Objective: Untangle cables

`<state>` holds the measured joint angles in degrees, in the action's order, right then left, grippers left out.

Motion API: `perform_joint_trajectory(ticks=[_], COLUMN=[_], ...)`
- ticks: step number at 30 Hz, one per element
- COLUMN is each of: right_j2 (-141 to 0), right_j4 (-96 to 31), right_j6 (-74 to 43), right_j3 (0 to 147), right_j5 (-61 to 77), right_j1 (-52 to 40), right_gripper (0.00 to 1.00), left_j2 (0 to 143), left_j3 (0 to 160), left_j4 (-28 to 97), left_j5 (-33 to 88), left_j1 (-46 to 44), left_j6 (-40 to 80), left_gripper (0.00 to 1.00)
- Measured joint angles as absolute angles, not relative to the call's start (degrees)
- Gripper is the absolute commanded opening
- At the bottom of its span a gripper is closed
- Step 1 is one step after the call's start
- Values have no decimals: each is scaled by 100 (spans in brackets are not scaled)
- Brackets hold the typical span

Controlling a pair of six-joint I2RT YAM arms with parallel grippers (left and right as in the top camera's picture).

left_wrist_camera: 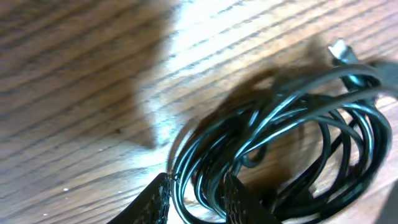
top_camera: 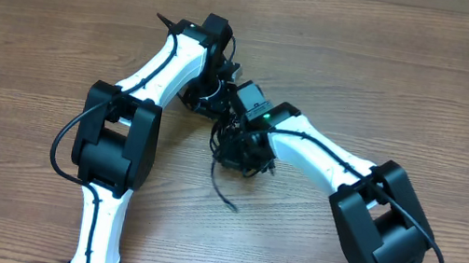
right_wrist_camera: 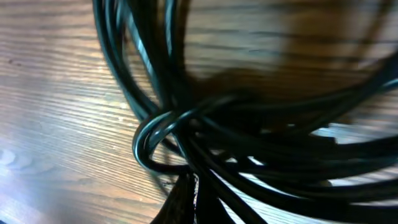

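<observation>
The cables lie in one knotted bundle near the middle of the counter, thin glossy black cords looped over and through each other. From above most of the bundle is hidden under the two wrists. Only one loose end shows clearly, curling out toward the front edge and lying flat on the wood. In the left wrist view the cords make several rough rings stacked on each other, and a small silvery plug pokes out at the far side of the coil. In the right wrist view one strand curls into a tight little loop around the others, which fan away across the counter.

The left claw is low over the near edge of the coil. Its two ribbed fingers are parted, with a few strands running through the gap, so it looks released, not clenched. The right claw is clenched, and its dark tips meet just below the small loop with cord pinched between them.

The white left arm and right arm reach in from the front corners, and their black wrists crowd nearly together over the tangle.
</observation>
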<state>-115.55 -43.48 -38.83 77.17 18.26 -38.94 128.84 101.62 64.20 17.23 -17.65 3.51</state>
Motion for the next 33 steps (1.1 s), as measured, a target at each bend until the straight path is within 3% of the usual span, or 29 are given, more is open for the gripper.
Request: perform_joint_trajectory(ticks=[5, 13, 19, 24, 33], right_j2=[-11590, -11410, -11170, -11172, -11174], right_j4=[-4357, -5719, -5142, -4324, -3035], right_j6=[-3898, -3597, -3857, -4556, -5599], right_j3=[7728, 9037, 9045, 8165, 7067], right_j5=[1955, 2121, 1796, 1623, 1627], right_j1=[-3922, -3492, -3474, -3529, -3577], right_gripper=[5, 8, 23, 27, 28], left_j2=[12884, 12884, 12884, 12884, 12884], left_j3=[10162, 10162, 10162, 10162, 10162], left_j4=[6403, 6399, 6366, 6364, 6359], left_j5=[1658, 1623, 1621, 1621, 1623], left_j1=[-1765, -1765, -1765, -1765, -1765], left_j6=[438, 438, 440, 440, 456], left_gripper=[25, 27, 28, 28, 19])
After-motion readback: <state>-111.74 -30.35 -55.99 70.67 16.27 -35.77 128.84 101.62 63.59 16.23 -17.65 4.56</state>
